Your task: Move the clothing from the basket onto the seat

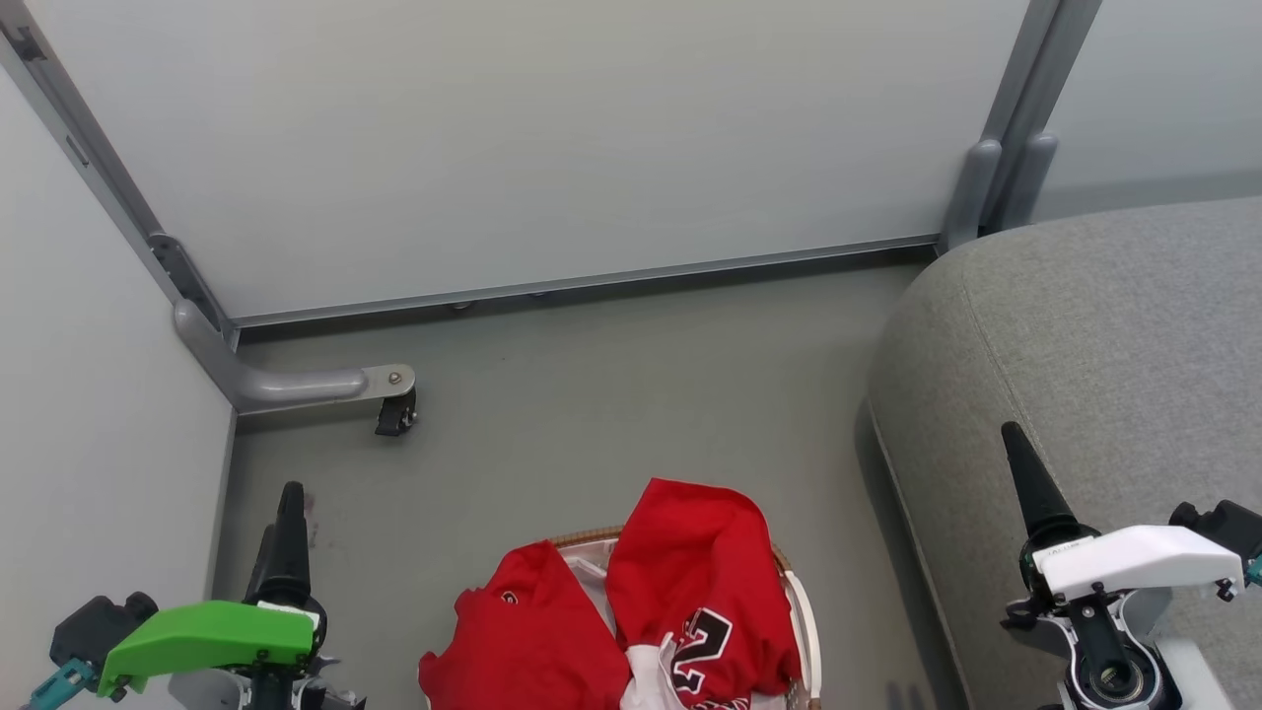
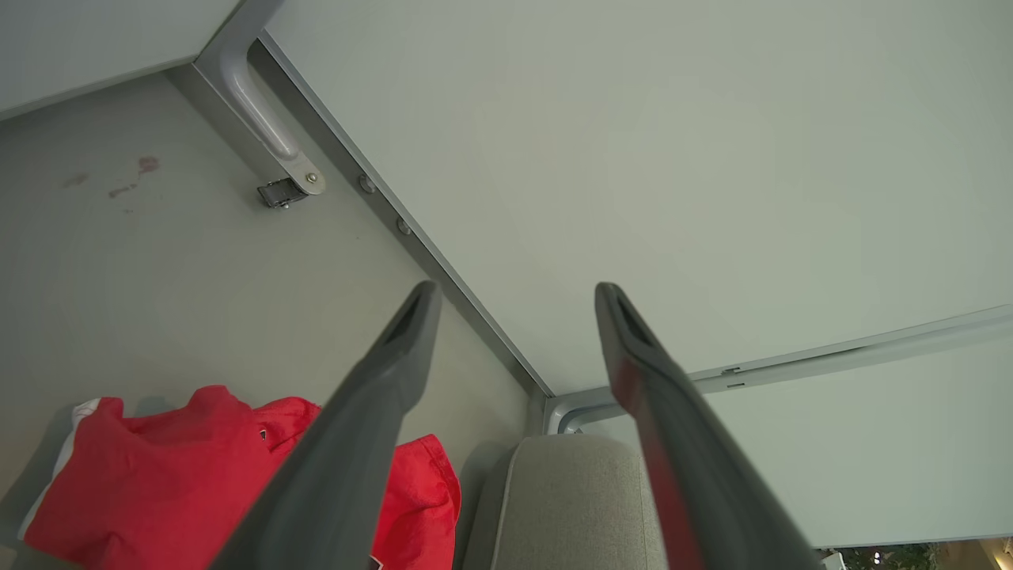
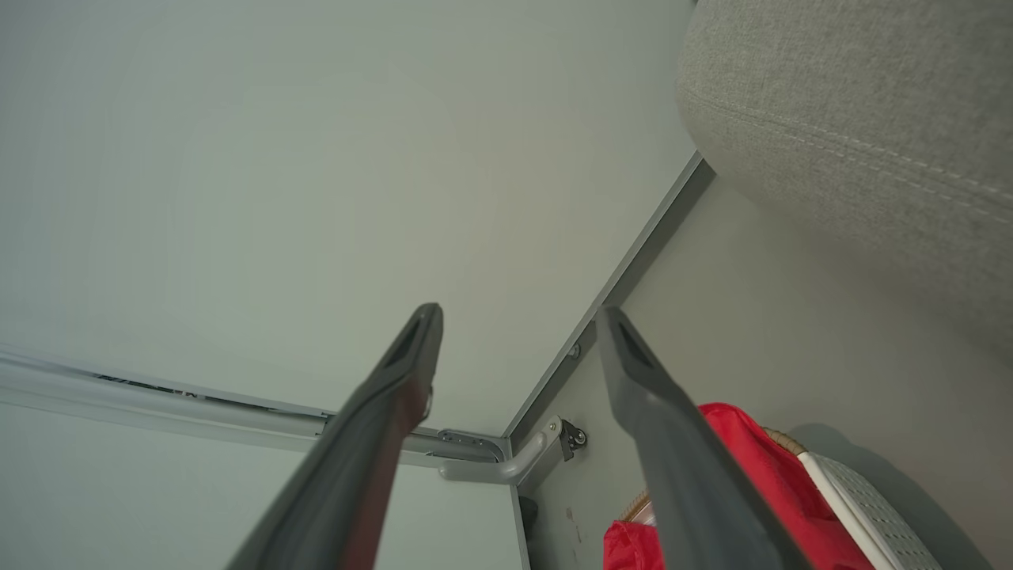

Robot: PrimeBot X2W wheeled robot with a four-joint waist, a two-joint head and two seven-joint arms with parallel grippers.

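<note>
Clothing sits heaped in the basket on the floor. Left gripper hangs wide and empty off to its left; right gripper, wide and empty too, well right, by the seat.

Red jerseys, one with a black-and-white numeral and white trim. White perforated basket, brown woven rim. Grey fabric seat; dull grey floor. Left hand cased in green, right hand in white; fingers dark grey.
</note>
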